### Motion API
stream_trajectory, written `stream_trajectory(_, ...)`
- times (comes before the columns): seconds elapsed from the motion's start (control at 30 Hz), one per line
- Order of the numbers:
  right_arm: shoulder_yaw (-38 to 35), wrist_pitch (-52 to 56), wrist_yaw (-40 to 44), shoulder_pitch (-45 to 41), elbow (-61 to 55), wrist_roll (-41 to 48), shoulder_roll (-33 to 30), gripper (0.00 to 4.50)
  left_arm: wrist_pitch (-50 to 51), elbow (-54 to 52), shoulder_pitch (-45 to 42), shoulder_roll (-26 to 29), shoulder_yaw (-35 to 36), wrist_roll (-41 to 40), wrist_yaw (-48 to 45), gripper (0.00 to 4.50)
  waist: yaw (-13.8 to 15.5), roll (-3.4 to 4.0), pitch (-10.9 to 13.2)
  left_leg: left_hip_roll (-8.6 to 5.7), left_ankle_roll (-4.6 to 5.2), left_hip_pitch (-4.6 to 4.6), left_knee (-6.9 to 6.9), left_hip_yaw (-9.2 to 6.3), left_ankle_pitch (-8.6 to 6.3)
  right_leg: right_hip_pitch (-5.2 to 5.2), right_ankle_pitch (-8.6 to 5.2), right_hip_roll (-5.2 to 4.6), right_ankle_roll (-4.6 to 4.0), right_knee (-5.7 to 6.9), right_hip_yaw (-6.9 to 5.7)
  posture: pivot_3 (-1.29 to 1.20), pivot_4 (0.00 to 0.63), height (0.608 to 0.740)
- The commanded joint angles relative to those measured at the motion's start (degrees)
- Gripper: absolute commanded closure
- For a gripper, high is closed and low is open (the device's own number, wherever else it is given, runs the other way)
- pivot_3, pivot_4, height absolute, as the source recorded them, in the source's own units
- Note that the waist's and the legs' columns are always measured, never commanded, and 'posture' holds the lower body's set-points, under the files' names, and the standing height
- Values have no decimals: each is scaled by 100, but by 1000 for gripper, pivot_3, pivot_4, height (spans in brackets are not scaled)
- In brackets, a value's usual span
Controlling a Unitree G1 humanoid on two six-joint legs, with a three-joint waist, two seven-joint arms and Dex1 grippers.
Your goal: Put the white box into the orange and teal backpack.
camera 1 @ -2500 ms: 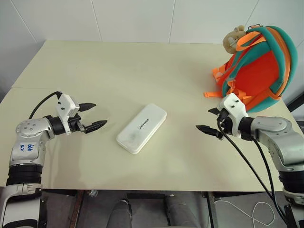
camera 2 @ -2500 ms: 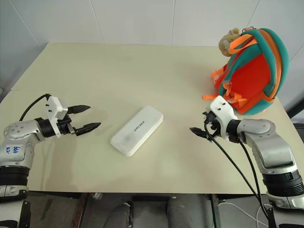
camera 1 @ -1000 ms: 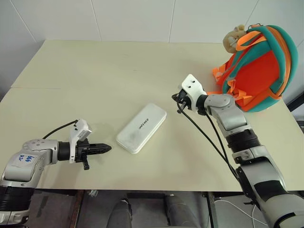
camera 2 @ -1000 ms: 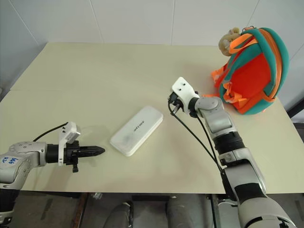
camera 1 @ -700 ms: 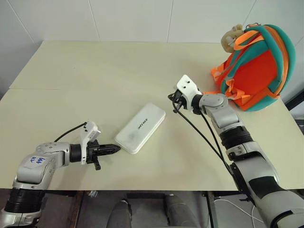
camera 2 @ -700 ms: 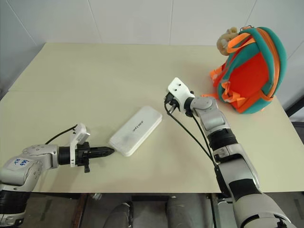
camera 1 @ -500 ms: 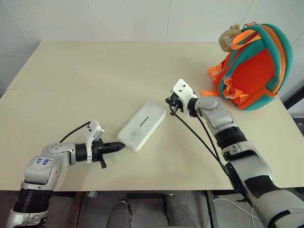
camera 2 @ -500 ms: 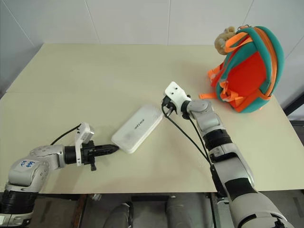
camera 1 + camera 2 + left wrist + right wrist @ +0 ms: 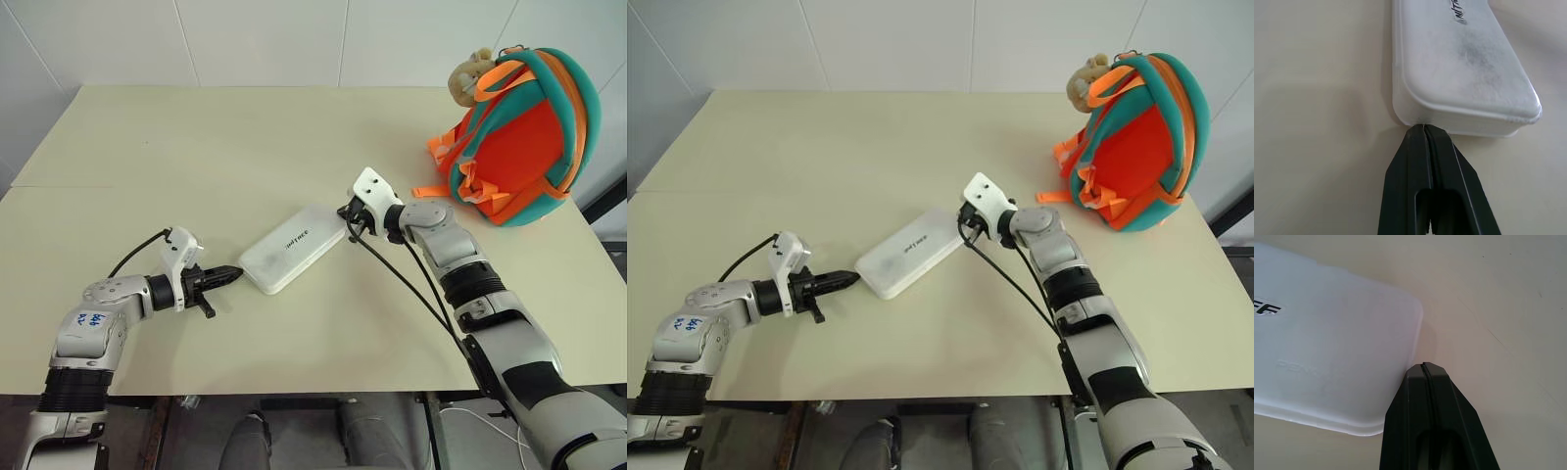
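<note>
The box (image 9: 292,250) lies flat on the table (image 9: 196,147), near the middle and toward the front edge, set at a slant: its near end points to the front left, its far end to the back right. The left gripper (image 9: 233,274) sits on the left, its closed tips touching the near end of the box. The right gripper (image 9: 348,212) sits just to the right of the far end, its closed tips against that edge. So the box lies between the two grippers. The backpack (image 9: 514,137) stands on the table at the back right corner, well apart from the box.
</note>
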Motion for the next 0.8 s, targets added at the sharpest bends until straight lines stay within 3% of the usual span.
stream_trajectory(0.03,19,165,336,157,-577,62,-62,4500,-224,41,-173,-58,25,61,-6,4472,6,0,0,0,0,0,0,0,0,0,0,0,0,0,0,0,150,740)
stream_trajectory(0.4,97,820,922,655,-1618,128,-325,4500,-433,356,-353,-58,58,179,-35,4472,4,0,0,0,-2,4,6,-1,2,1,0,2,0,12,0,0,150,740)
stream_trajectory(0.8,157,2210,1851,1559,-3675,592,-1032,4500,-501,463,-453,-31,-21,217,-283,4472,29,-1,0,-1,-3,2,5,-2,2,1,0,2,1,6,-1,0,150,740)
